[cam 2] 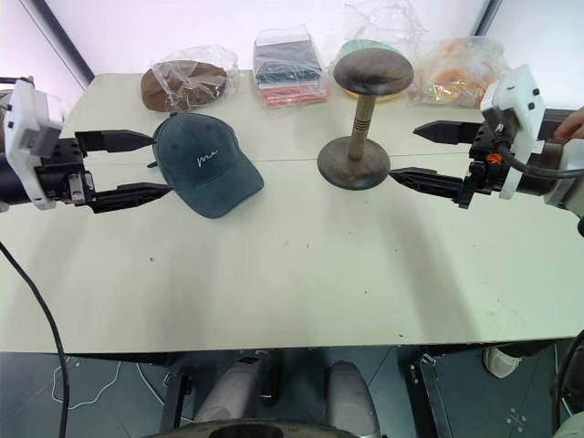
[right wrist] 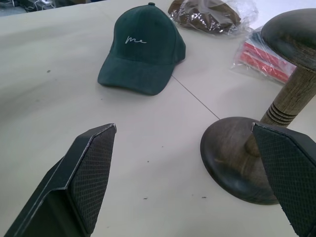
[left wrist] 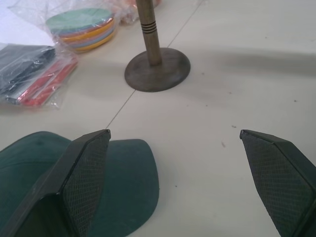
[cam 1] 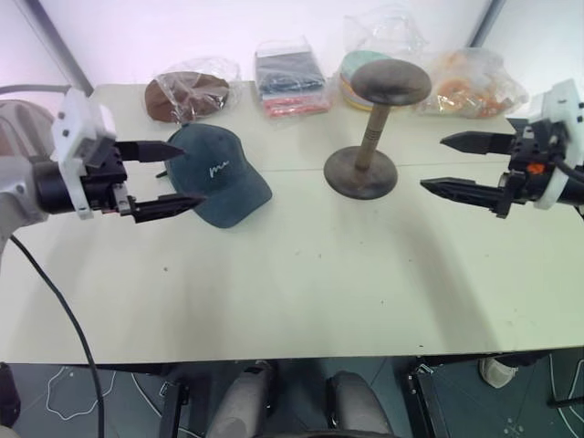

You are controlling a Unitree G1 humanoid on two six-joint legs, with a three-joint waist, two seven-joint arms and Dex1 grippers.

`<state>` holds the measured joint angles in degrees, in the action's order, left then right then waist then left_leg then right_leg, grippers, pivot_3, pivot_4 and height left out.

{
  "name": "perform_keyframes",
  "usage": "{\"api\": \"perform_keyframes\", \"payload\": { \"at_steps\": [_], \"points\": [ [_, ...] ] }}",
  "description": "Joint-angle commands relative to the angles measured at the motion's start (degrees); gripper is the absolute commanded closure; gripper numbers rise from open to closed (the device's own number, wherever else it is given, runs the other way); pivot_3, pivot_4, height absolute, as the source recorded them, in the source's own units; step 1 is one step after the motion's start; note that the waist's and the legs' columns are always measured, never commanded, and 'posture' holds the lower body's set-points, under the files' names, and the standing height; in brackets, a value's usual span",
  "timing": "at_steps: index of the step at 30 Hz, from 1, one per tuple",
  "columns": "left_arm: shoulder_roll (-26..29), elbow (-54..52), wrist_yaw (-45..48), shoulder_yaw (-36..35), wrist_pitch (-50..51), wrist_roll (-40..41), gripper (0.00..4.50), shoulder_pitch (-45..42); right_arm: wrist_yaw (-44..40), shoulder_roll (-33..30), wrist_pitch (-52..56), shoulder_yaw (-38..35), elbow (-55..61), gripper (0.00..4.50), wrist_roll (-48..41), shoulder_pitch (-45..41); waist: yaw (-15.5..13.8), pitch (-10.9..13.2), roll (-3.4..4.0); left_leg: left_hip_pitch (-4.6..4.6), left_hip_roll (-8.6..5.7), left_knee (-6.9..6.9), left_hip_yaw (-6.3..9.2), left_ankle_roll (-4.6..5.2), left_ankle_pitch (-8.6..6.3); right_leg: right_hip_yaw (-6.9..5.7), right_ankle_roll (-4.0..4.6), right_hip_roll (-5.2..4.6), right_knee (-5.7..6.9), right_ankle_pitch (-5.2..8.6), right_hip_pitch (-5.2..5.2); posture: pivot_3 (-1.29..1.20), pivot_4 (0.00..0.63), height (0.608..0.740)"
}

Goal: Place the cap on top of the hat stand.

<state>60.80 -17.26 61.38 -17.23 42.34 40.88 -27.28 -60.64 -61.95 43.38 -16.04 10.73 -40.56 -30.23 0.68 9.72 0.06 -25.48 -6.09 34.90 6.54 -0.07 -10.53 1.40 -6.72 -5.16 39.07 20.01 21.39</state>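
Left gripper (cam 1: pixel 173 175) and right gripper (cam 1: pixel 447 162) both agape over pale table (cam 1: pixel 301 283), cap (cam 1: pixel 222 175) beside hat stand (cam 1: pixel 370 128).

One green cap (cam 1: pixel 219 175) lies on the table (cam 1: pixel 301 292). One hat stand (cam 1: pixel 370 128) is on the same table, made of one domed top, one post and one round base. Along the far edge are five clear plastic bags: one with a brown hat (cam 1: pixel 187 94), one with a stack of dark and red folded items (cam 1: pixel 290 80), one with a pile of coloured round discs (left wrist: pixel 81 28) (green on top), one with orange pieces (cam 1: pixel 470 84), and one crumpled bag (cam 1: pixel 385 32) behind the discs, contents unclear. Two grippers are in sight, the left gripper (cam 1: pixel 169 176) and the right gripper (cam 1: pixel 456 164), each with two black fingers.
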Motion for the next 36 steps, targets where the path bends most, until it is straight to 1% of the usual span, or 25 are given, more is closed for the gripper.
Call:
{"api": "perform_keyframes", "payload": {
  "at_steps": [1, 14, 33, 34, 36],
  "points": [
    [1.61, -1.26, 0.23, -2.22, 0.29, 1.13, 0.08, -0.23, -0.31, -0.98, -0.97, -0.83, -0.02, 0.00, 0.33, -1.93, 0.01, 0.01, 0.00, 0.00, 0.00, 0.00, 0.00, 0.00, 0.00, 0.00, 0.00, 0.00, 0.00, 0.00, 0.00, 0.00, 0.150, 0.740],
    [1.56, -1.17, -0.77, -1.04, 1.12, 2.58, 0.08, -2.26, -0.27, -0.60, -0.73, -1.15, 0.13, 0.00, 0.73, -1.75, 0.02, 0.02, 0.00, 0.00, 0.00, -0.01, -0.02, 0.00, 0.00, 0.01, 0.00, 0.00, 0.00, 0.00, 0.00, 0.00, 0.150, 0.740],
    [0.52, -2.35, -1.83, 0.59, 0.05, 1.56, 0.08, -2.26, 0.05, -0.40, -0.56, -0.95, 0.39, 0.00, 0.59, -2.04, 0.02, 0.02, 0.00, 0.00, 0.00, 0.00, -0.02, 0.00, 0.00, 0.01, 0.00, 0.00, 0.00, 0.00, 0.00, 0.00, 0.150, 0.740],
    [0.39, -2.44, -2.11, 0.99, -0.49, 0.91, 0.08, -2.19, 0.24, -0.27, -0.43, -0.82, 0.56, 0.00, 0.53, -2.14, 0.02, 0.02, 0.00, 0.00, 0.00, 0.00, -0.02, 0.00, 0.00, 0.01, 0.00, 0.00, 0.00, 0.00, 0.00, 0.00, 0.150, 0.740],
    [-2.13, -4.26, -6.68, 5.23, -4.72, -5.46, 0.08, -1.80, 0.48, 0.22, -0.22, -0.86, 1.16, 0.00, 0.19, -1.47, -0.06, 0.01, 0.01, 0.00, 0.00, 0.00, -0.02, 0.00, 0.00, 0.01, 0.00, 0.00, 0.00, 0.00, -0.01, 0.00, 0.150, 0.740]
  ]
}}
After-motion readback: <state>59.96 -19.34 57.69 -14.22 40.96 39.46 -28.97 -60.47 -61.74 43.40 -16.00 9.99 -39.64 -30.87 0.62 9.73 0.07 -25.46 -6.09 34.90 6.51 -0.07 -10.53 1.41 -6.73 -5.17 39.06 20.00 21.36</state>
